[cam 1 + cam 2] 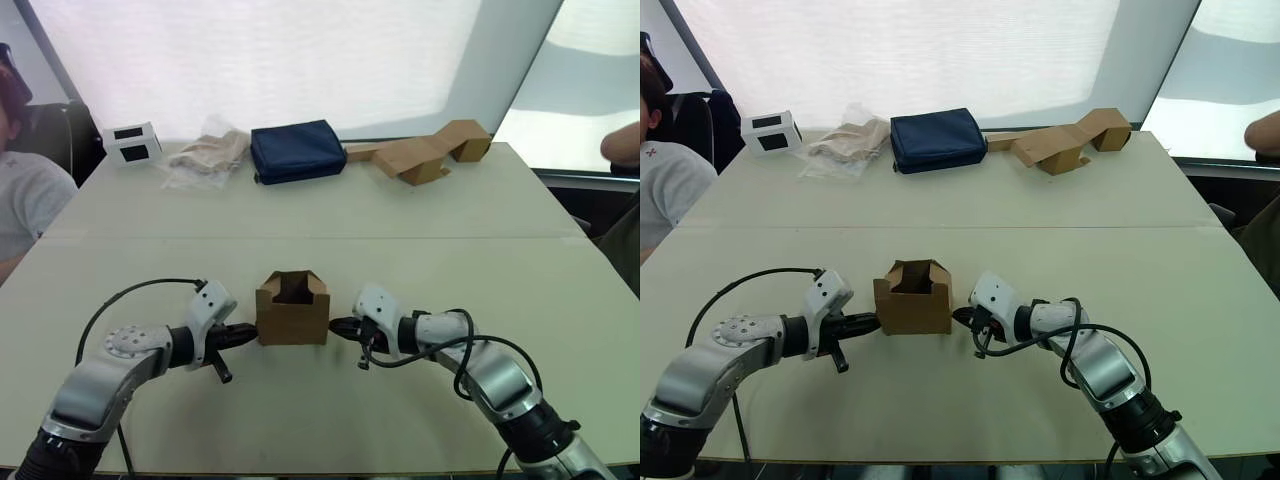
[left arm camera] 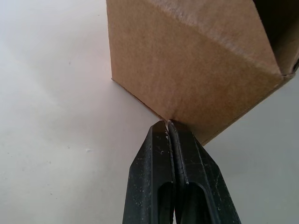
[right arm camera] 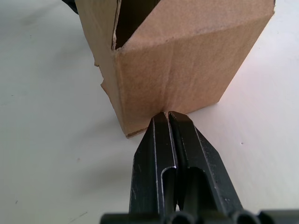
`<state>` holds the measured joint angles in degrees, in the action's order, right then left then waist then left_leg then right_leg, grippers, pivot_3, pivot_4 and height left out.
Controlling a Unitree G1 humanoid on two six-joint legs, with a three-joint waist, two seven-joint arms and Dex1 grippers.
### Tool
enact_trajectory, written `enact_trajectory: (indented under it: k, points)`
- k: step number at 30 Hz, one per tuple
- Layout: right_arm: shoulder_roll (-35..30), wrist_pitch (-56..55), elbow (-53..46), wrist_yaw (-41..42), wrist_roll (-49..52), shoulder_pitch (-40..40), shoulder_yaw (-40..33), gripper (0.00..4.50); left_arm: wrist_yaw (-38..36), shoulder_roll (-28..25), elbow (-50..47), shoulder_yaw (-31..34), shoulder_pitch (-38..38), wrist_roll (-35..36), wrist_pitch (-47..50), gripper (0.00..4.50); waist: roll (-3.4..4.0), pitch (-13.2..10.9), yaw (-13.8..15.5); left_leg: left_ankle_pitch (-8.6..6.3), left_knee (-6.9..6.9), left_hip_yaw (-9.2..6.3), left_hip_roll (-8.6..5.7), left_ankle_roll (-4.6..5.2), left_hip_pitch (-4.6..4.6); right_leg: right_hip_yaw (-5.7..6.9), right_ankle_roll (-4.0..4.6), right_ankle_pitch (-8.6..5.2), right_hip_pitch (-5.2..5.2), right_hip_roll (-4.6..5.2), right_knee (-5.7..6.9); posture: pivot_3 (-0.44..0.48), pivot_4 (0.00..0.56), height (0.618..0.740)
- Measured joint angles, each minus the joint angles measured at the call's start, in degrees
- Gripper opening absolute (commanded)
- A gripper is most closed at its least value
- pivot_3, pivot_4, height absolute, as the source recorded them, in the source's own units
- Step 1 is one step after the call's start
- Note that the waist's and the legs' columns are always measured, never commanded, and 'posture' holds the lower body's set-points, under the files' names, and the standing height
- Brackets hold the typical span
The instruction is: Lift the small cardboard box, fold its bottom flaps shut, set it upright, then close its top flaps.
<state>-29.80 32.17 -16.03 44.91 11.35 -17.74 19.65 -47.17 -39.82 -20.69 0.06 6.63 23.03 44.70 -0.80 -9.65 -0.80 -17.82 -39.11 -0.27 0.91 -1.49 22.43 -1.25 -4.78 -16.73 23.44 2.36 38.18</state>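
1. The small cardboard box (image 1: 292, 320) stands upright on the near half of the white table (image 1: 300, 215), midway between the two grippers.
2. Its top flaps (image 1: 293, 283) are not closed: they stand raised around the opening, and the dark interior is visible from above.
3. The left gripper (image 1: 250, 334) slants down toward the table on the box's left side. Its two black fingers (image 2: 161, 177) are pressed together with nothing between them, and their tips touch the box's side wall low down.
4. The right gripper (image 1: 336, 326) slants down on the box's right side. Its fingers (image 3: 159, 158) are likewise pressed together and empty, tips touching the box wall near the base.
5. Along the far edge of the table, from the robot's left to right: a small white box with dark panels (image 1: 133, 143), a crumpled clear plastic bag (image 1: 205, 158), a navy blue fabric pouch (image 1: 296, 151), and tan zigzag cardboard pieces (image 1: 430, 152).
6. A person in a grey shirt (image 1: 22, 205) sits at the table's far left corner.
7. Another person's arm (image 1: 622, 143) shows at the right edge.
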Motion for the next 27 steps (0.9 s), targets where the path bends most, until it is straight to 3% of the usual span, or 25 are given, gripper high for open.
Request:
enact_trajectory:
  k: [5,9,13,18,27]
  points:
    - [-0.81,-0.01,-0.54,0.36,-0.01,0.15,-0.36,0.00,-0.66,-0.30,1.87,-0.16,0.07,-0.16,-4.01,0.03,0.00,0.00,0.01,0.00,0.00,0.00,0.00,0.00,0.00,0.01,0.00,0.00,0.00,0.00,0.00,0.000,0.150,0.740]
    - [-4.32,-0.93,-2.59,1.26,0.20,1.65,-3.29,0.00,-7.00,-6.14,4.38,4.20,1.15,2.05,-7.64,0.03,0.00,-0.01,0.04,0.00,0.01,0.00,0.00,0.00,0.00,0.03,0.01,0.00,0.00,0.00,-0.02,0.000,0.150,0.740]
    - [-6.67,-0.49,-4.63,4.42,4.67,0.93,-9.16,0.00,-11.59,-9.18,7.49,7.86,7.95,7.17,-4.77,0.03,0.00,-0.01,0.14,-0.01,-0.01,-0.01,-0.03,0.01,0.00,0.11,-0.01,-0.01,-0.06,0.00,-0.05,0.000,0.150,0.740]
    - [-7.29,1.20,-3.38,7.30,9.74,-6.97,-14.42,0.00,-14.09,-9.40,7.88,7.37,14.58,10.93,-2.44,0.03,0.00,-0.02,-0.28,-0.01,0.01,-0.01,-0.01,0.02,-0.02,0.11,-0.02,-0.01,-0.04,-0.06,-0.04,0.000,0.150,0.740]
    - [-2.51,1.01,-0.04,8.38,10.13,-10.40,-10.35,0.00,-14.48,-6.44,8.45,1.81,16.76,10.70,-2.53,0.03,0.00,-0.02,-0.09,-0.01,0.01,-0.01,-0.01,0.02,0.00,0.07,-0.02,-0.01,-0.03,-0.05,-0.02,0.000,0.150,0.740]
